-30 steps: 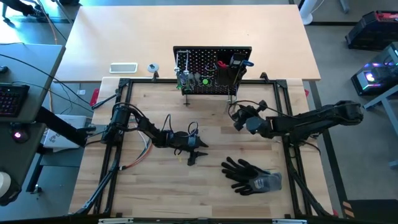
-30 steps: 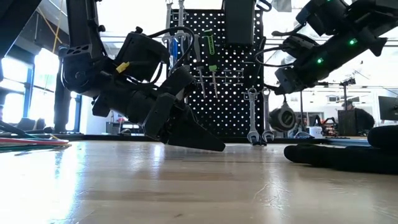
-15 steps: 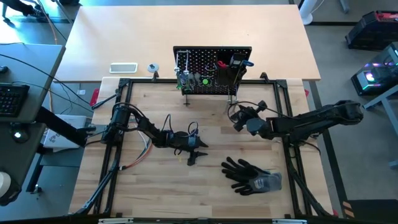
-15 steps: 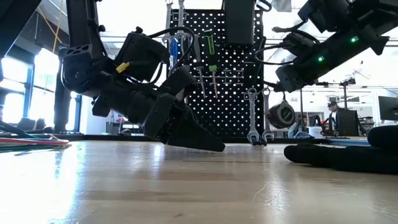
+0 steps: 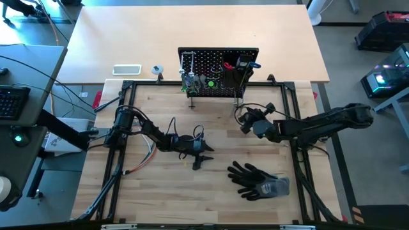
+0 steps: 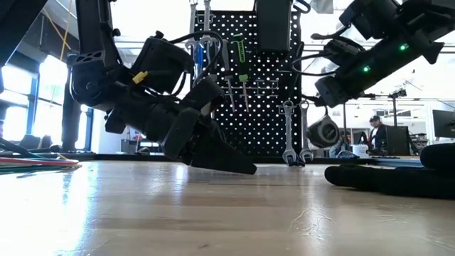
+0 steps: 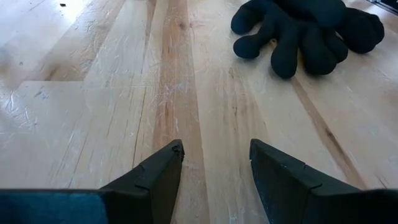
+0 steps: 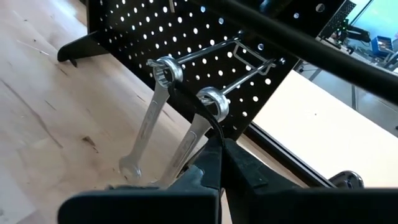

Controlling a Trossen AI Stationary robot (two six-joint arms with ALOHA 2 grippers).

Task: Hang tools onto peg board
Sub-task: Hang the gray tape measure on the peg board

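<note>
The black peg board stands upright at the table's far middle. Several tools hang on it, among them a green driver. Two silver wrenches hang by their ring ends from wire hooks on its right part. My right gripper is shut just in front of the board, its tips beside the nearer wrench's shaft. My left gripper stands open, low over bare wood near the table's middle, with nothing between its fingers. My right gripper comes at the nearer wrench level and slightly downward from the table's right. Its own fingers hide the place beside the wrench's shaft, so I cannot tell whether it touches the shaft. The wrench hangs from its hook by the ring end.
Black gloves lie on the wood at the near right, ahead of my left gripper. A bundle of coloured wires lies at the left. A black rail frame borders the wooden work area.
</note>
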